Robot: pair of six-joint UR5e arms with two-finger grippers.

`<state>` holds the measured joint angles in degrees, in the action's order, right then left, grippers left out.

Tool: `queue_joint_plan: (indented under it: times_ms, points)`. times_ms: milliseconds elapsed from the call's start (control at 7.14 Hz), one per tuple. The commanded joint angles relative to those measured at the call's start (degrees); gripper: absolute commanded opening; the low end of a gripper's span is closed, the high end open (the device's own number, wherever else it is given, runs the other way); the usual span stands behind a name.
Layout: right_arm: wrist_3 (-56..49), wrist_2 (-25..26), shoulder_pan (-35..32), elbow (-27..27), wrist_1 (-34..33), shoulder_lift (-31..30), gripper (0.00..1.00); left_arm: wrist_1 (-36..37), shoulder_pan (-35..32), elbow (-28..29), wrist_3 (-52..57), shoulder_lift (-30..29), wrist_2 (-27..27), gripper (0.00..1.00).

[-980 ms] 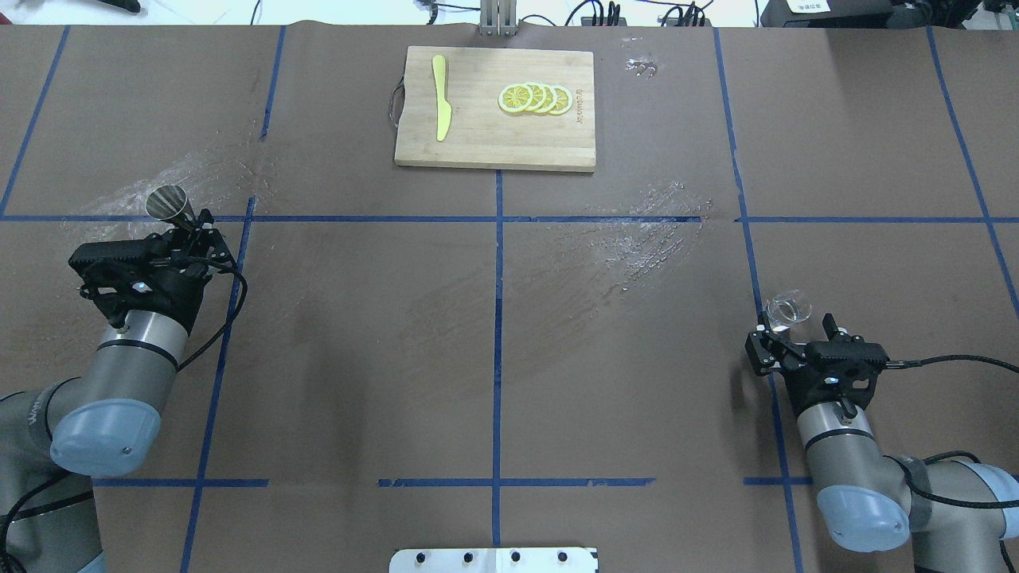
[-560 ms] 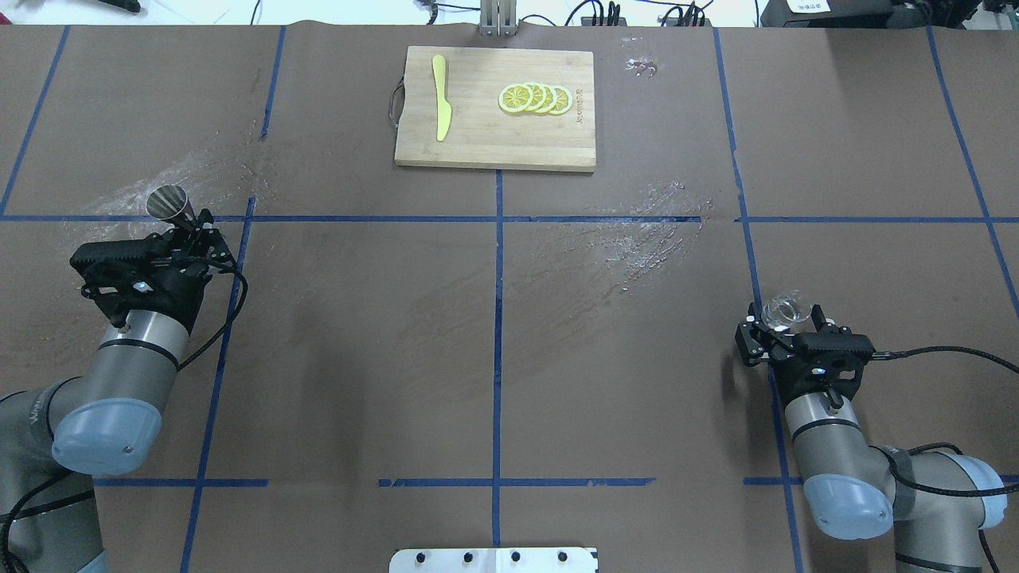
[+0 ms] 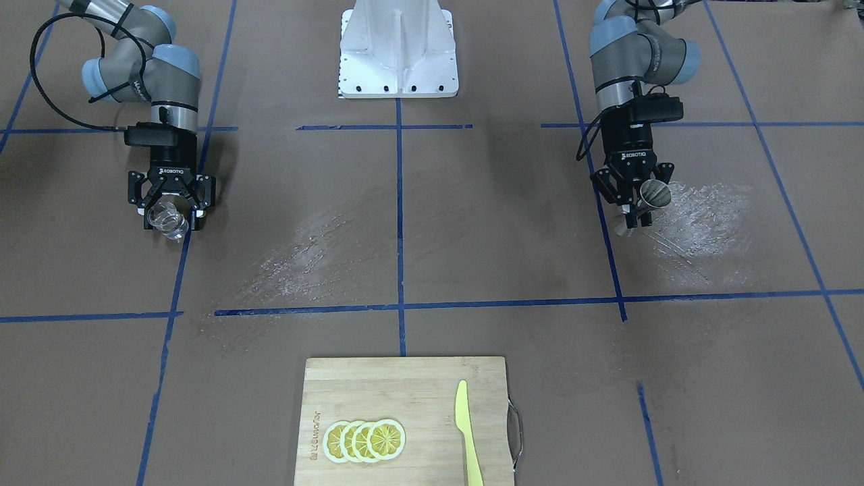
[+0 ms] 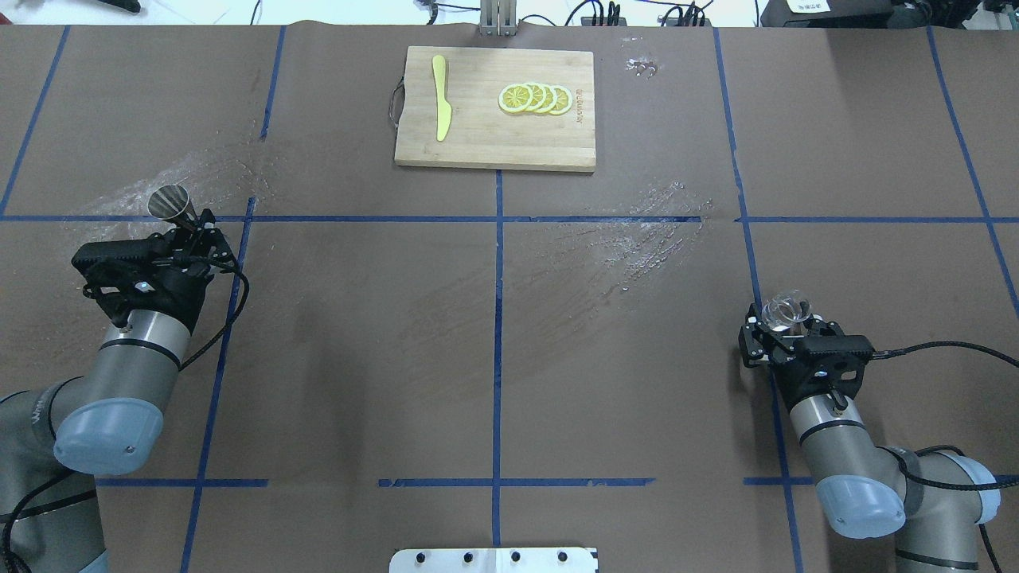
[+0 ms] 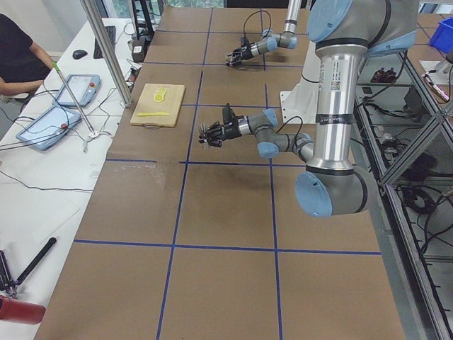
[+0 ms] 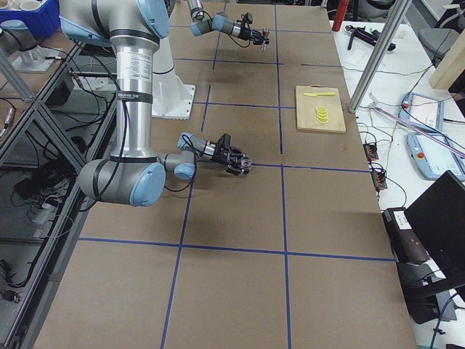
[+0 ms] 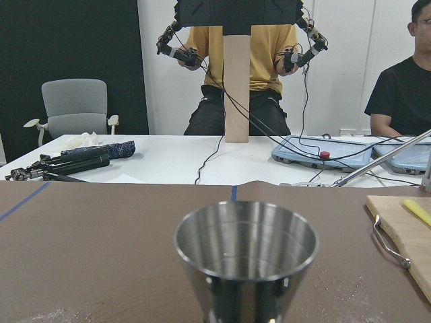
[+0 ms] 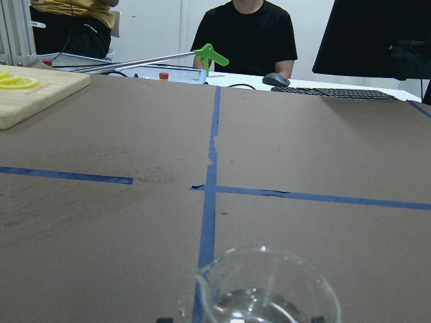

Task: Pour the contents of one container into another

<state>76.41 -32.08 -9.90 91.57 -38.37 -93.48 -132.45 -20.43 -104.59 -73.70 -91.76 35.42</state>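
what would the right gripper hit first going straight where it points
Way looks free: right gripper, closing around the glass cup, faces bare table; cutting board sits off to the left.

left gripper (image 4: pixel 191 227) clamped, right gripper (image 4: pixel 784 328) grip unclear

one cup (image 4: pixel 786 310), one jigger (image 4: pixel 169 202), four slices (image 4: pixel 535 98)

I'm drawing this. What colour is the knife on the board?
The knife is yellow, clearest in the overhead view.
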Motion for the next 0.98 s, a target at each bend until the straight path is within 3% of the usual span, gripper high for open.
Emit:
queue_joint_plan:
  times_ms: [0, 140, 560, 840]
  points:
    - [-3.5, -0.3, -0.6, 0.7, 0.8, 0.4, 0.10, 0.0, 0.0, -0.1, 0.1, -0.3, 0.0, 0.00]
    - [-4.9, -0.4, -1.0, 1.8, 0.8, 0.4, 0.00, 0.0, 0.0, 0.0, 0.0, -0.7, 0.0, 0.00]
    - [-7.9, -1.5, -2.0, 6.6, 0.7, -0.4, 0.00, 0.0, 0.0, -0.1, 0.1, -1.1, 0.0, 0.00]
    - [-14.1, -6.7, -4.0, 11.0, 0.7, -0.1, 0.00, 0.0, 0.4, 0.2, 7.0, -4.1, 0.5, 0.00]
